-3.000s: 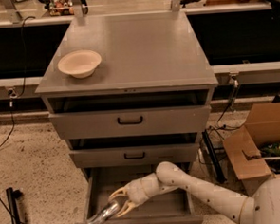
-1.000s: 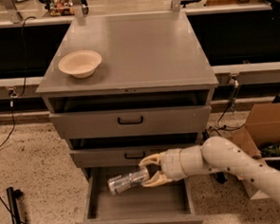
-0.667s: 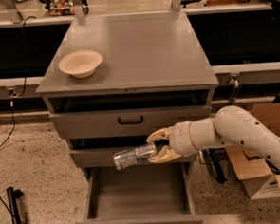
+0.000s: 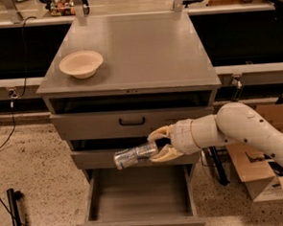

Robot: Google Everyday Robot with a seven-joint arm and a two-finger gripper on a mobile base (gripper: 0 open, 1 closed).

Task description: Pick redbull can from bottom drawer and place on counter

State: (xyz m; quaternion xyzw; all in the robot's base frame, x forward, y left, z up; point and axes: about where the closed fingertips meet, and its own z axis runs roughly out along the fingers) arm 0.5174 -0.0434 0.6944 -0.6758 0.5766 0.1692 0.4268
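My gripper [image 4: 155,144] is shut on the redbull can [image 4: 133,155], a slim silvery can held lying on its side, pointing left. It hangs in front of the middle drawer front, above the bottom drawer [image 4: 139,199], which is pulled open and shows a bare grey floor. The counter [image 4: 142,47] is the flat grey top of the cabinet, higher up and behind the can. My pale arm [image 4: 243,130] reaches in from the right.
A cream shallow bowl [image 4: 81,64] sits on the counter's left side. The top drawer [image 4: 132,120] is slightly ajar. Cardboard boxes [image 4: 267,169] stand on the floor at the right. A dark stand and cables [image 4: 13,209] are at the lower left.
My gripper has lifted the can out of the bottom drawer, from low on its left side up and to the right, to the height of the middle drawer front.
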